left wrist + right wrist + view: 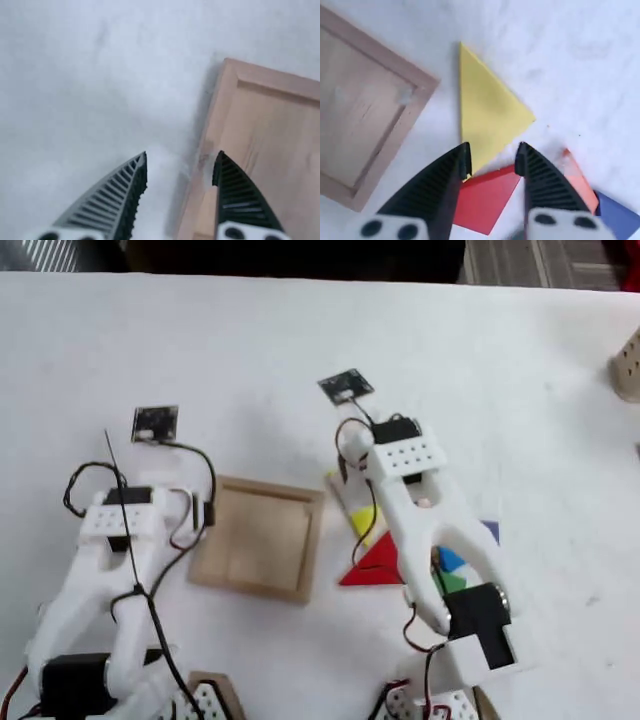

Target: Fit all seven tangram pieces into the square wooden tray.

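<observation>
The white tabletop (500,370) carries everything. The square wooden tray (255,540) lies flat and empty between the two arms, probably so that either can reach it; no piece is in it yet. The tangram pieces cluster just beside the tray on the side of the right arm (425,530) and are partly hidden beneath it, which likely explains why that arm leans out over them. The right fingers (435,190) hang moderately parted, gripping nothing, above the spot where the yellow triangle (485,110) lies against a red piece (485,202). The left arm (100,570) is folded low. The left fingers (112,200), parted and bare, straddle the tray's rim, seemingly to steady it.
</observation>
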Controlling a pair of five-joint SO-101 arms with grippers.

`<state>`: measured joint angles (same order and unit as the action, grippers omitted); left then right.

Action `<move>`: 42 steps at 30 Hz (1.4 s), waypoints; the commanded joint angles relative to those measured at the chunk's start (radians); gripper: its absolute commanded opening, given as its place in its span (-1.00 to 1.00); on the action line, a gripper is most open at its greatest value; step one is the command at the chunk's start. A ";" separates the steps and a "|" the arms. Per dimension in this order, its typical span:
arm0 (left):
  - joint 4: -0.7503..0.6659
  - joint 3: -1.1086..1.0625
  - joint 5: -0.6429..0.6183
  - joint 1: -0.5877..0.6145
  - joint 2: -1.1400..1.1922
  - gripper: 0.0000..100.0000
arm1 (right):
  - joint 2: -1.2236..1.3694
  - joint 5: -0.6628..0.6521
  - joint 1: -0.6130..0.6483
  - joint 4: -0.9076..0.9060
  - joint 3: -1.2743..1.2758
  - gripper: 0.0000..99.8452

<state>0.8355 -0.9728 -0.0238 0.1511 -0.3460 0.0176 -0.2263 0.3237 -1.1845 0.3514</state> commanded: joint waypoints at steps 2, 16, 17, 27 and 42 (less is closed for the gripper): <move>-0.021 0.040 0.011 0.008 0.002 -0.56 | -0.033 0.006 0.015 0.051 0.025 -0.44; -0.021 0.040 0.011 0.010 0.002 -0.56 | 0.283 -0.037 0.008 0.085 -0.118 -0.39; -0.021 0.040 0.011 0.010 0.002 -0.56 | 0.291 -0.040 0.010 0.085 -0.123 -0.39; -0.021 0.040 0.012 0.005 0.002 -0.56 | 0.292 -0.104 0.076 0.050 -0.123 -0.39; -0.021 0.040 0.012 0.005 0.002 -0.56 | 0.298 -0.063 0.074 0.084 -0.123 -0.85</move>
<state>0.8355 -0.9728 -0.0238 0.1511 -0.3460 0.3199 -0.3153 0.3851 -1.1063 0.2409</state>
